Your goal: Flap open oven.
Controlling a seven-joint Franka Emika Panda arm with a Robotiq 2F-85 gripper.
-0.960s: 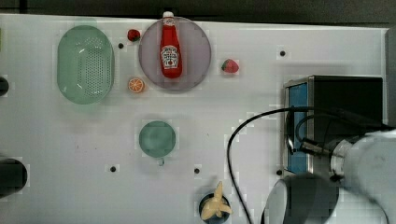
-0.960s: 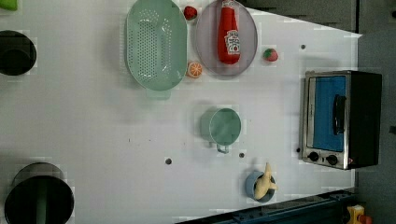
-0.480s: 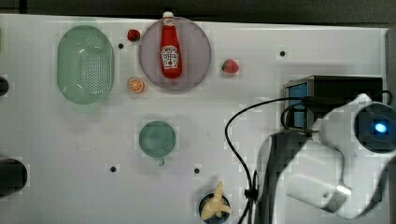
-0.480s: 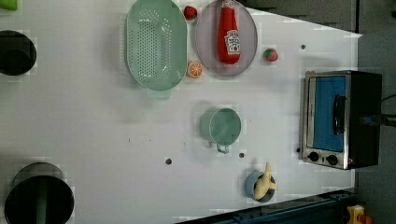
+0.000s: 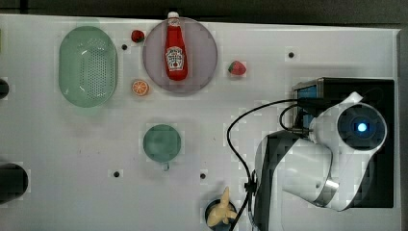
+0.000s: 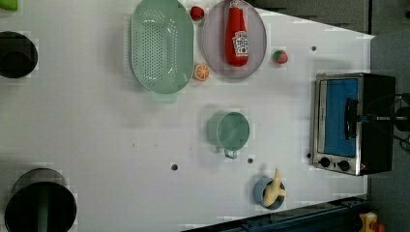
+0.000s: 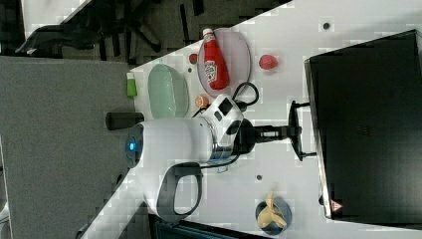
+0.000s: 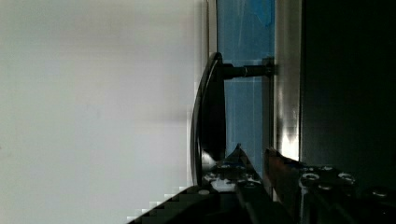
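I bring my gripper point(image 7: 278, 133) up to the oven point(image 6: 352, 123), which sits shut directly ahead of my fingertips at the table's point(image 6: 96, 121) edge; my jaws stand narrow, about as far apart as the black bar handle point(image 8: 208, 116) is thick, and I cannot tell whether they pinch it or merely flank it; the bar stands off the blue glass door point(image 8: 243, 32) on short posts, which I judge leaves room for a finger behind it; the door is upright and closed, so the pull has not begun.
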